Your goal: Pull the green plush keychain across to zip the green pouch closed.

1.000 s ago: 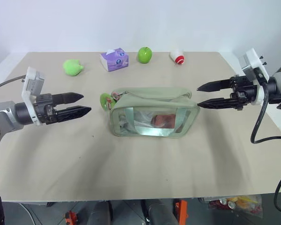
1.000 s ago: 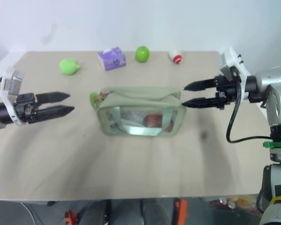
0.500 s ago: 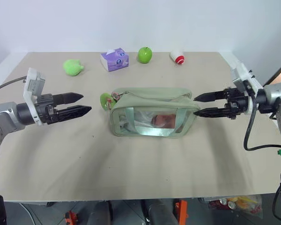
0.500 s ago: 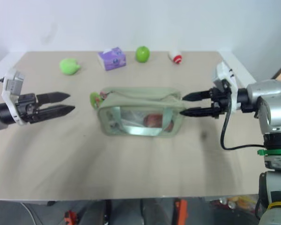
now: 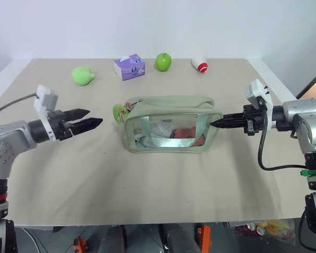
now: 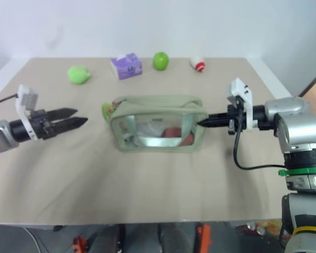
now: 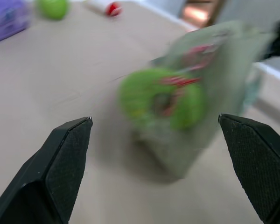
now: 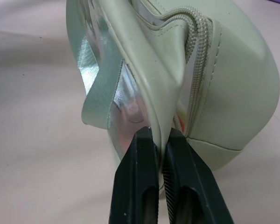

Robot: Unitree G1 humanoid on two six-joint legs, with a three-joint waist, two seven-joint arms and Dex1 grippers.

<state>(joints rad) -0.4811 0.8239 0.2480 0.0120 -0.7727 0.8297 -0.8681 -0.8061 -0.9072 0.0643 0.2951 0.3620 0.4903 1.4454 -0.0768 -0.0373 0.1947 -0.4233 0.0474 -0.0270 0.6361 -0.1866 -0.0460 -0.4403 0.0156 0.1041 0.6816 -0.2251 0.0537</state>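
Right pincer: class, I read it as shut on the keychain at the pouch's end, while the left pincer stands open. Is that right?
Not quite. The right pincer is shut on a fabric edge of the pouch, as the right wrist view shows. The keychain hangs at the pouch's other end, ungripped. The left pincer does stand open.

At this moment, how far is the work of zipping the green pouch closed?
Done: the right gripper is shut on the end tab of the green pouch, bracing it. In hand: the left gripper, open, is lined up on the green plush keychain without touching it. Left: grasp the keychain and pull it across; it sits at the pouch's left end, so the zipper looks unpulled.
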